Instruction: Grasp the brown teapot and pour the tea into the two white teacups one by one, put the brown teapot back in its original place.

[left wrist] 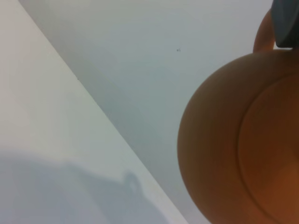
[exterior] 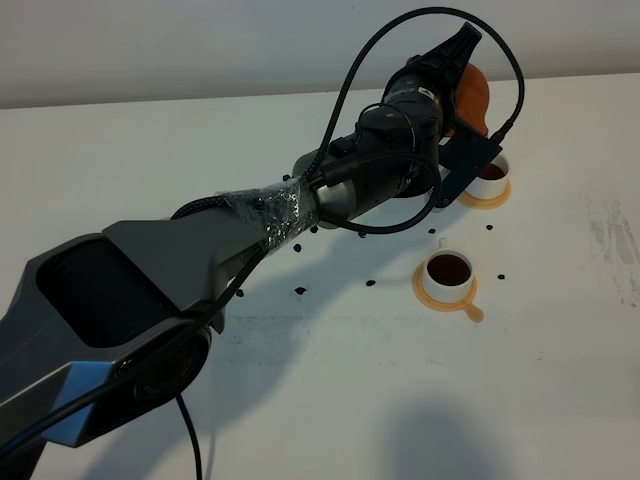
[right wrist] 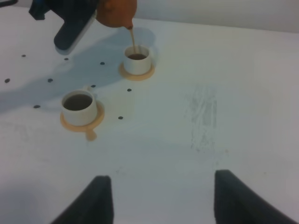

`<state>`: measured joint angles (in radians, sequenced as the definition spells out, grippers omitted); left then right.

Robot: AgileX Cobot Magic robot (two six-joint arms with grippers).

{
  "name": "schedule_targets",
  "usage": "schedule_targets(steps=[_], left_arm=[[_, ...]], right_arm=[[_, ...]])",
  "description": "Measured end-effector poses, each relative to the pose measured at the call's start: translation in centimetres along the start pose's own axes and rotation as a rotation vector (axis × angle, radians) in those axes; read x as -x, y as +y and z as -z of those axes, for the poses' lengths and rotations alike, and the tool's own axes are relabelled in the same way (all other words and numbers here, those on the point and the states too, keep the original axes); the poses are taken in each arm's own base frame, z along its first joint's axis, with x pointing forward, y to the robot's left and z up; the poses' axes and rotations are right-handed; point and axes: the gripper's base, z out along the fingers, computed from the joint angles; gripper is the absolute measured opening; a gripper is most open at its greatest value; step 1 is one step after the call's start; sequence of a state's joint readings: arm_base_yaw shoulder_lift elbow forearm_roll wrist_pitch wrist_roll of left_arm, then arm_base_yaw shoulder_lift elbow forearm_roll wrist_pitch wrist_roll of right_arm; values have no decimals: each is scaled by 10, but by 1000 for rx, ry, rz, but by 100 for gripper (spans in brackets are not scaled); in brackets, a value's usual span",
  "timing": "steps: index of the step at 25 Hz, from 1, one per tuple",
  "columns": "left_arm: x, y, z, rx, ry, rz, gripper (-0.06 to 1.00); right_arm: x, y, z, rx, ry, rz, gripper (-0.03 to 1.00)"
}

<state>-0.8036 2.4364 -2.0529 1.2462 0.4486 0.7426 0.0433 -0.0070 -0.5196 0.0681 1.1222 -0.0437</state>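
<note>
My left gripper (exterior: 456, 72) is shut on the handle of the brown teapot (exterior: 478, 95), which hangs tilted above the far white teacup (exterior: 490, 178). In the right wrist view a thin stream of tea runs from the teapot (right wrist: 117, 11) into that teacup (right wrist: 137, 59). The near teacup (exterior: 448, 272) holds dark tea and stands on its orange saucer (exterior: 470, 308). The left wrist view shows the teapot's round body (left wrist: 233, 149) on the right, with a dark finger (left wrist: 286, 23) at its handle. My right gripper (right wrist: 166, 200) is open, well above the table, apart from both cups. The teapot's original place is hidden.
Small dark specks (exterior: 300, 290) are scattered on the white table (exterior: 330, 400) around the cups. A scuffed patch (right wrist: 203, 116) marks the table to the right of the cups. The left arm's cable (exterior: 400, 40) loops above its wrist. A pale wall runs behind the table.
</note>
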Motion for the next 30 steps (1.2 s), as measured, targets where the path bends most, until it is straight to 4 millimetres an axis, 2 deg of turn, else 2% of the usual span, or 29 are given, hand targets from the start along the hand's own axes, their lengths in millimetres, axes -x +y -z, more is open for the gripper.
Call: schedule_targets(steps=[30], left_arm=[[-1, 4, 0, 46, 12, -90, 12]], right_arm=[[0, 0, 0, 0, 0, 0, 47]])
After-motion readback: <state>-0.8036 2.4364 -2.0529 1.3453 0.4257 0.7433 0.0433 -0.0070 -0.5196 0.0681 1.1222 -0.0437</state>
